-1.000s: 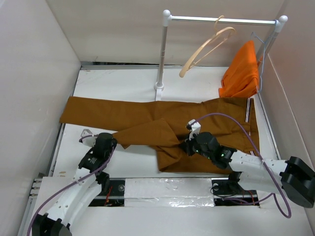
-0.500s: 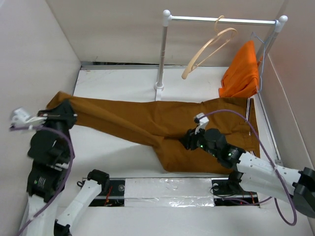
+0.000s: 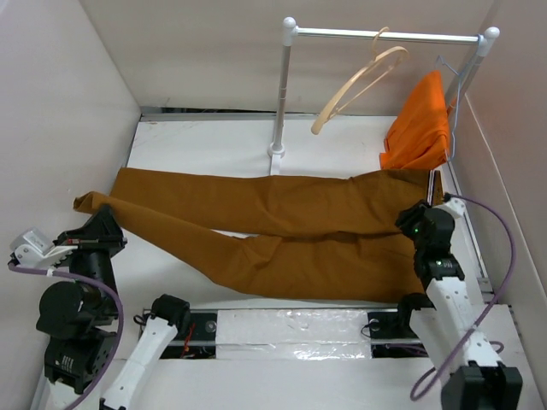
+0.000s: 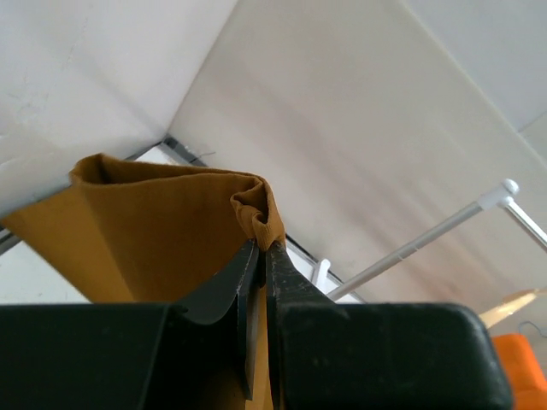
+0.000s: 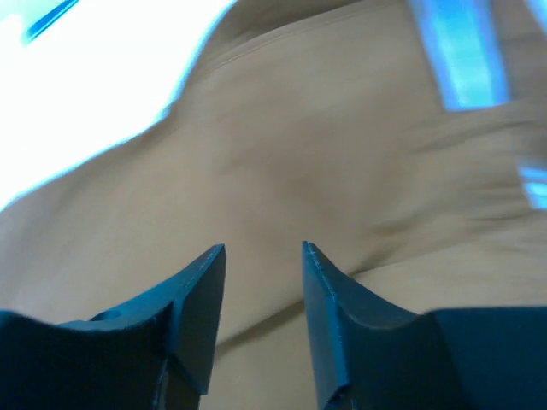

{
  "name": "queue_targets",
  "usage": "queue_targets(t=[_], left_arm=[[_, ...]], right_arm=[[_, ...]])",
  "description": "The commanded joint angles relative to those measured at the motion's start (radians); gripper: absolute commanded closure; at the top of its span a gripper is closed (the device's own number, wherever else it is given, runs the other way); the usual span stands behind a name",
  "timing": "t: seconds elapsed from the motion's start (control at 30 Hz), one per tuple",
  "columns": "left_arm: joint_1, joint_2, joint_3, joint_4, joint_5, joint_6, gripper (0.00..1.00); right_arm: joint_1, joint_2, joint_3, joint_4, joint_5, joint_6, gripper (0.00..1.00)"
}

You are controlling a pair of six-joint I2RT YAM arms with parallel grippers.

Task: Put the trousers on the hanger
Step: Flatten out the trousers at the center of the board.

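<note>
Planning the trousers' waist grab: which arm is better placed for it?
Right: the right tool, open, hovers over the waist end of the trousers; the left tool is shut on a leg cuff.

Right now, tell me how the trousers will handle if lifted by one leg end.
Probably floppy: the trousers fold and bunch where the shut left tool pinches one leg. Lifted from there, they would likely sag and trail, since they lie long and flat across the table. Likely light for their size: a small pinch of cloth seems enough for the hold.
</note>
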Motion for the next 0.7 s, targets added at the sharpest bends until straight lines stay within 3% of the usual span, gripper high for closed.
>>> queue_targets(t=[0.0, 0.03, 0.13, 0.27, 0.43, 0.57, 0.67], left_arm=[[0.001, -0.019, 0.035, 0.092, 0.101, 0.073, 1.0], [0.001, -0.02, 0.033, 0.103, 0.142, 0.084, 1.0], [0.001, -0.051, 0.004, 0.138, 0.19, 0.095, 1.0], [0.001, -0.089, -0.019, 0.158, 0.195, 0.115, 1.0], [-0.009, -0.132, -0.024, 0.163, 0.185, 0.124, 1.0], [-0.028, -0.144, -0.027, 0.155, 0.169, 0.127, 1.0], [-0.028, -0.145, -0.024, 0.135, 0.176, 0.119, 1.0]], right_arm=[[-0.218, 0.108, -0.002, 0.073, -0.148, 0.008, 0.51], [-0.252, 0.149, -0.006, 0.101, -0.253, 0.014, 0.51], [-0.271, 0.342, -0.006, 0.216, -0.38, 0.013, 0.51], [-0.202, 0.583, 0.033, 0.337, -0.449, 0.082, 0.49], [-0.122, 0.725, 0.134, 0.426, -0.449, 0.151, 0.48], [-0.075, 0.945, 0.329, 0.37, -0.469, 0.12, 0.48], [-0.064, 0.987, 0.396, 0.354, -0.446, 0.113, 0.48]])
